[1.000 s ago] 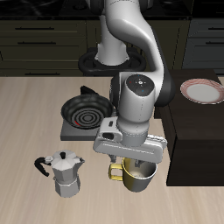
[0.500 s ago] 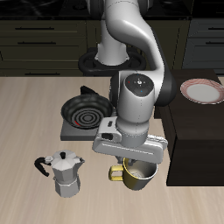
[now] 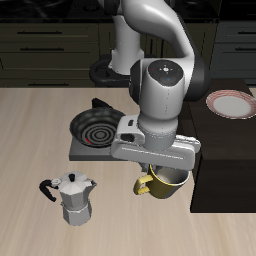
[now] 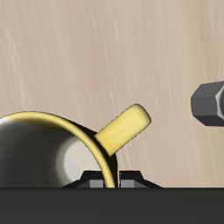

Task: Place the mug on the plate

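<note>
The olive-yellow mug [image 3: 160,184] hangs tilted just above the table near its front edge, handle pointing toward the moka pot. My gripper [image 3: 165,170] is shut on its rim from above. In the wrist view the mug [image 4: 42,144] fills the frame close to the fingers [image 4: 90,179], its yellow handle [image 4: 123,129] sticking out over the wood. The small white plate with the red rim [image 3: 230,103] lies farther back, on top of a dark raised block, apart from the mug.
A silver moka pot [image 3: 75,198] stands near the front edge beside the mug; it also shows in the wrist view [image 4: 210,103]. A black frying pan [image 3: 97,126] sits on a dark burner base [image 3: 82,149]. The dark block [image 3: 225,165] stands close beside the mug.
The gripper has risen with the mug in it. The mug has left the table and now tilts. Moka pot, pan and plate have not moved.
</note>
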